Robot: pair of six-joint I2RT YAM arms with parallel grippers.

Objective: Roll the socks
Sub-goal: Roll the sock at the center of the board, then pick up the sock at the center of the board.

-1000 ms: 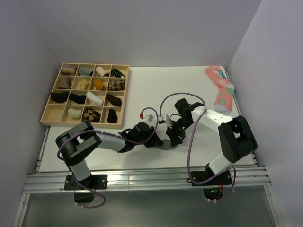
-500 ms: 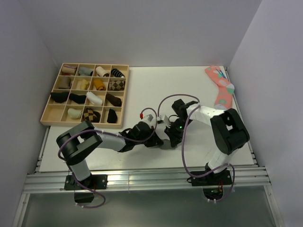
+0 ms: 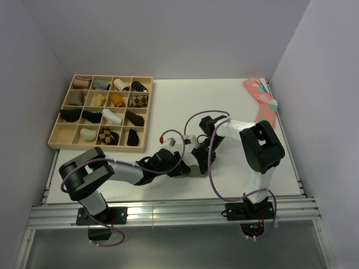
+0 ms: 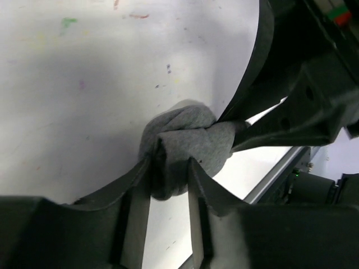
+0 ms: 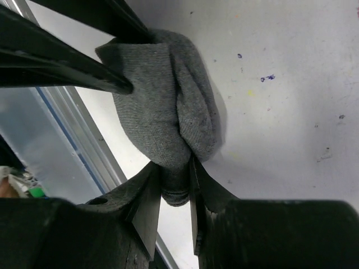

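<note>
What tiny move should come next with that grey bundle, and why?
Probably the right jaws should pull their pinched fold over the sock bundle while the left jaws let go: only the right jaws are closing on it, and it looks bunched, not yet tucked.

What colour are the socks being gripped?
The socks are plain charcoal grey, clearest in right wrist view.

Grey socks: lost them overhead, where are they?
In the top view the socks sit bundled at the table front, pinched by right gripper while left gripper lets go.

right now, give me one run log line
socks: bunched roll on table | left gripper: letting go of socks | right gripper: closing on socks
</note>
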